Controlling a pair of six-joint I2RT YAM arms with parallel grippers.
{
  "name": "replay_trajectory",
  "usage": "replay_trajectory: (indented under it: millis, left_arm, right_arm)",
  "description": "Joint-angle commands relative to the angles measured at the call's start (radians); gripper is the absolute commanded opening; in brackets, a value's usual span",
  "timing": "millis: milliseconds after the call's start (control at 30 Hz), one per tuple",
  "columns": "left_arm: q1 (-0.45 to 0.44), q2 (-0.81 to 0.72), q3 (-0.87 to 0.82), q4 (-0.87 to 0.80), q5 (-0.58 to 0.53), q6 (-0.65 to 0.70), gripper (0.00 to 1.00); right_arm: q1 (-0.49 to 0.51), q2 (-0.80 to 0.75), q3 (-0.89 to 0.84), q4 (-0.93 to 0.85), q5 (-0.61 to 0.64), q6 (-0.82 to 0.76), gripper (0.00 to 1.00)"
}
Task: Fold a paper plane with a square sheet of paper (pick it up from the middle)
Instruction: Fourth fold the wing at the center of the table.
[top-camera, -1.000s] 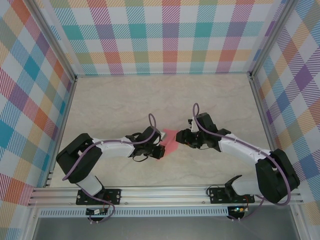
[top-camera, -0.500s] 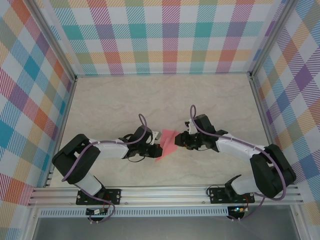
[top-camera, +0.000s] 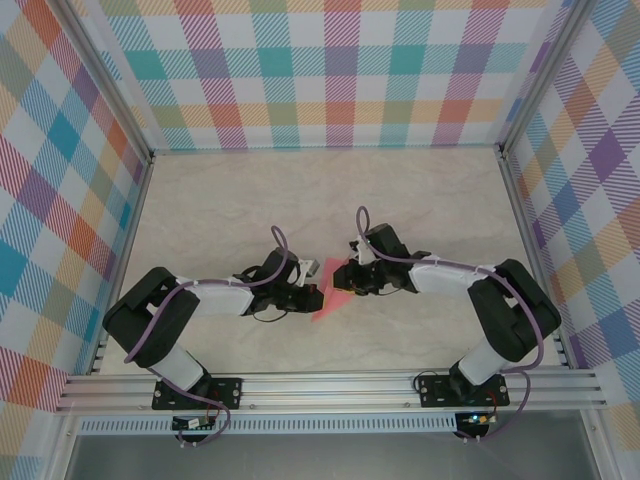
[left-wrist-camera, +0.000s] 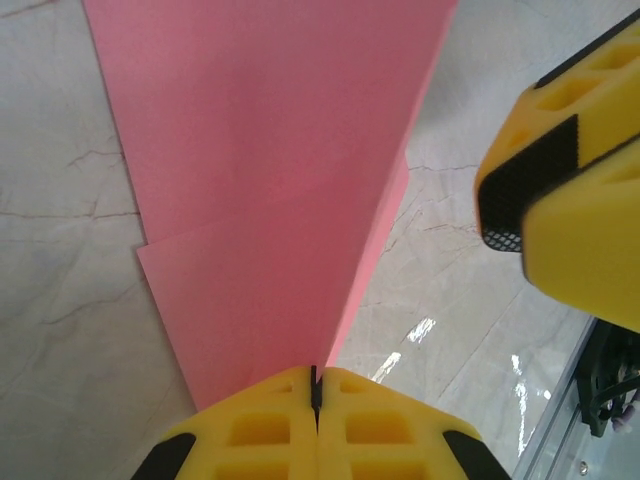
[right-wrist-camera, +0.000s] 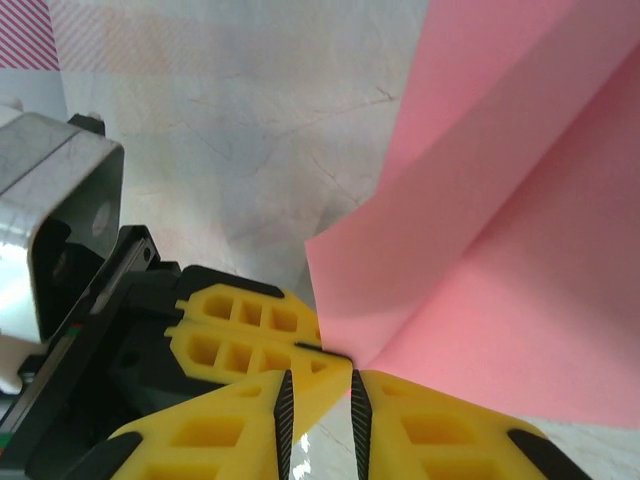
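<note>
Evidently mid-fold, the paper (left-wrist-camera: 270, 150), creased to a wedge, juts from the left gripper (left-wrist-camera: 315, 385), which is clamped on its narrow end to anchor it. Just beside the left gripper, the right gripper (right-wrist-camera: 320, 400) holds nothing yet, jaws a slit apart at the paper's corner, likely to pinch a flap.

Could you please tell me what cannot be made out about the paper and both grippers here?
Top external view: the folded pink paper is partly covered by the left gripper and the right gripper; its creases are too small to read.
Left wrist view: the paper's far end is cut off by the top edge.
Right wrist view: whether the right gripper's narrow gap holds the paper's corner is unclear.
</note>
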Motion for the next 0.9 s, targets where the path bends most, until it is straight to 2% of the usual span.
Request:
replay_trajectory:
  millis: [0,200,300,567,700,867]
  left_arm:
    - [0.027,0.010,-0.011,0.040,0.041,-0.009,0.01]
    - [0.043,0.020,-0.011,0.043,0.056,-0.006,0.02]
    - [0.052,0.022,-0.014,0.042,0.054,-0.006,0.02]
    - [0.057,0.009,-0.008,-0.017,0.003,0.025,0.18]
    - [0.056,0.014,-0.009,-0.024,0.013,0.036,0.23]
    - [0.055,0.028,0.003,-0.040,0.032,0.050,0.25]
  right_arm:
    - [0.009,0.033,0.037,0.036,-0.026,0.002,0.24]
    - [0.010,0.115,0.086,0.064,-0.047,0.009,0.22]
    - [0.010,0.146,0.113,0.035,-0.008,0.002,0.21]
    - [0.009,0.194,0.145,-0.003,0.022,-0.005,0.19]
    - [0.009,0.194,0.144,-0.005,0.027,-0.004,0.19]
    - [0.009,0.206,0.151,-0.008,0.022,-0.004,0.19]
